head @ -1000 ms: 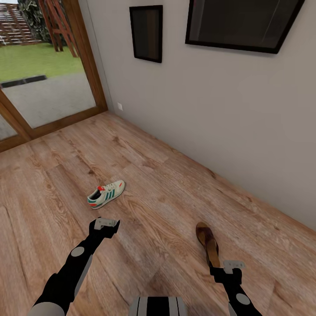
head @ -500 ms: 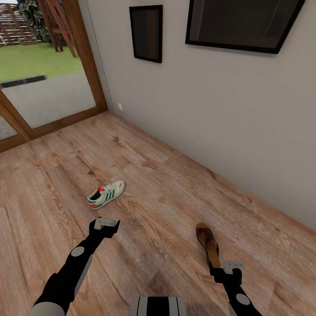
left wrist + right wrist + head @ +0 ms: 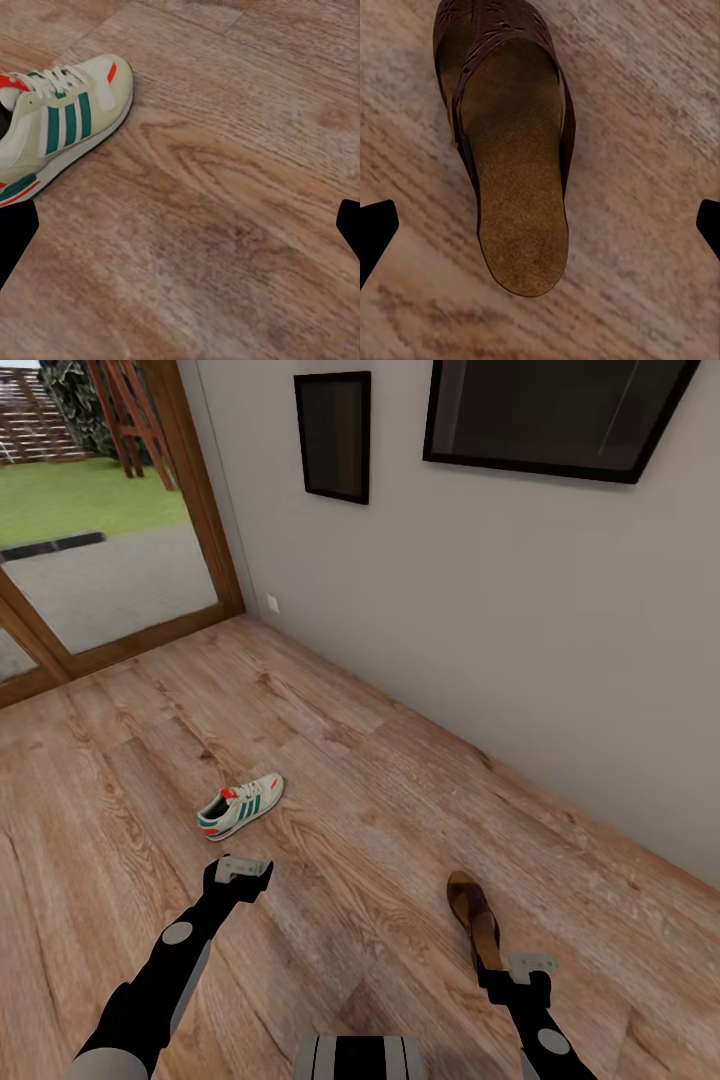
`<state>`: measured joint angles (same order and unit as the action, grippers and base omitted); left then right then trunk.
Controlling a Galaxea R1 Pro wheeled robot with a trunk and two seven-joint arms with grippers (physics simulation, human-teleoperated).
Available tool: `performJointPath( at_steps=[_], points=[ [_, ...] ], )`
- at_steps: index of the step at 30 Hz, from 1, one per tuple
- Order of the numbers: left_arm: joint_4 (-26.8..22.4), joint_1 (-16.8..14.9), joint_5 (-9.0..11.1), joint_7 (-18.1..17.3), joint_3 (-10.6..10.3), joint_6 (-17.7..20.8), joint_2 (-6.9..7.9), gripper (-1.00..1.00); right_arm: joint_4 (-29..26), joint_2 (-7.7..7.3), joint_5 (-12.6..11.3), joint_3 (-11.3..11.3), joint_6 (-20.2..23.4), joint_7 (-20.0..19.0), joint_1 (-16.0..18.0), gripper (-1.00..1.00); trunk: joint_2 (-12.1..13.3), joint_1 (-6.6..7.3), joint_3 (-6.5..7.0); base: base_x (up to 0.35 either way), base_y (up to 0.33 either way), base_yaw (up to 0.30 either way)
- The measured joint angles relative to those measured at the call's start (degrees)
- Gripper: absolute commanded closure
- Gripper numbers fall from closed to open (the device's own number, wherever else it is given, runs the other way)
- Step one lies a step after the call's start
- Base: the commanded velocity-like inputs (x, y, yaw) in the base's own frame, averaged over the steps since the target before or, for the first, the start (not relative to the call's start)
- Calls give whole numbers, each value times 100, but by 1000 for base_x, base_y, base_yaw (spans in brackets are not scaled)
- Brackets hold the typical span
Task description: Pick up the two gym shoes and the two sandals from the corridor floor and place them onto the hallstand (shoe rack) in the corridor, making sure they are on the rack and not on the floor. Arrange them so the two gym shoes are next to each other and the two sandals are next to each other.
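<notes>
Right gripper (image 3: 531,963) hangs just above the heel end of one sandal (image 3: 474,918), near right of the scene. Its wrist view shows the two fingertips wide apart at the frame edges with the sandal (image 3: 506,150) between them, so it reads as spread and empty, not touching the sandal.

Left gripper (image 3: 241,868) is over bare floor (image 3: 380,780), just near of one gym shoe (image 3: 241,804). Its jaws are spread too, nothing held; in its wrist view the gym shoe (image 3: 56,124) sits off to one side, not between the fingertips.

Change over the last second: very little. Both arms hold the same pose. Sandal and shoe have slid slightly in the head view while the grippers stay put, so it looks like a small creep of the base or camera, not the objects moving. The sandal now sits a bit nearer the right gripper.

Meaning for the task: my read is a final line-up for grabbing the sandal; no grasp started. Both visible pieces lie on the floor, well apart from each other. Wall (image 3: 520,640) with two dark frames (image 3: 334,435) far right, glass door (image 3: 100,530) far left.
</notes>
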<state>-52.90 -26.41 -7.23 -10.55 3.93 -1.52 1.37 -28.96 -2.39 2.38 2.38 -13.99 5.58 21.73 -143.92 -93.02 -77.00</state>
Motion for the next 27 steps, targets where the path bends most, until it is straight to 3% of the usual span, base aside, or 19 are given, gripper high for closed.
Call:
performJointPath(
  at_steps=[13, 27],
  points=[
    [-38, 5, -6, 0, 0, -12, 6, -100, 0, 0, -1, 8, -1, 0, 0, -100, 0, 1, 0, 100, 0, 0],
    [-61, -1, -9, 0, 0, -7, 8, -100, 0, -8, -8, 17, -9, 0, -1, -100, 0, 0, -17, 9, 0, 0]
  ],
)
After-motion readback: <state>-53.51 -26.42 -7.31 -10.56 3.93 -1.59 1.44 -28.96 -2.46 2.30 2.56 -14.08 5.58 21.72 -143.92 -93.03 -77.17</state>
